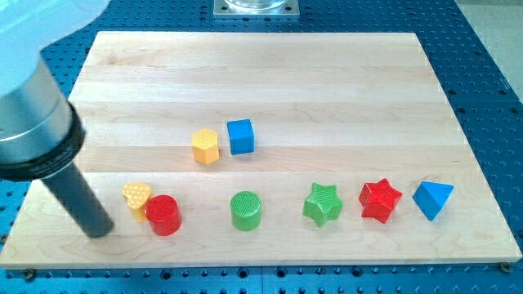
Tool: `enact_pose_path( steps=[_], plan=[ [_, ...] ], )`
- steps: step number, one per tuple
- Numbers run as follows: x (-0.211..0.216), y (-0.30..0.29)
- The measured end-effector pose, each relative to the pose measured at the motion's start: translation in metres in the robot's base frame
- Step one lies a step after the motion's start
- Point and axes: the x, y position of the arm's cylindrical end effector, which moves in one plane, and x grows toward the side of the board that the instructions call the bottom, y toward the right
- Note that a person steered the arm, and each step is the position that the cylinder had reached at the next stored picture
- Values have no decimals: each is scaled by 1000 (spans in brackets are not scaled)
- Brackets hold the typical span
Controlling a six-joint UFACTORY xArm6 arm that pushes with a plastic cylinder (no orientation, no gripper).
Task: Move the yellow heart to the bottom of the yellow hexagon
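The yellow heart (136, 198) lies near the view's bottom left, touching the red cylinder (163, 215) on its right. The yellow hexagon (205, 146) stands near the board's middle, up and to the right of the heart, with the blue cube (240, 136) close on its right. My tip (98, 231) rests on the board just left of and a little below the yellow heart, a small gap apart from it. The dark rod rises from it toward the view's top left.
A green cylinder (246, 211), a green star (323, 204), a red star (380, 200) and a blue triangle (431, 199) stand in a row along the view's bottom. The wooden board (270, 73) lies on a blue perforated table.
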Motion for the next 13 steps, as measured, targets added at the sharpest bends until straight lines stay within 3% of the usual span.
enact_pose_path(
  steps=[1, 3, 5, 8, 10, 11, 12, 13],
  plan=[
    [-6, 25],
    [33, -28],
    [-65, 63],
    [-67, 66],
    [-32, 41],
    [-31, 79],
    [-66, 129],
    [-68, 138]
  ],
)
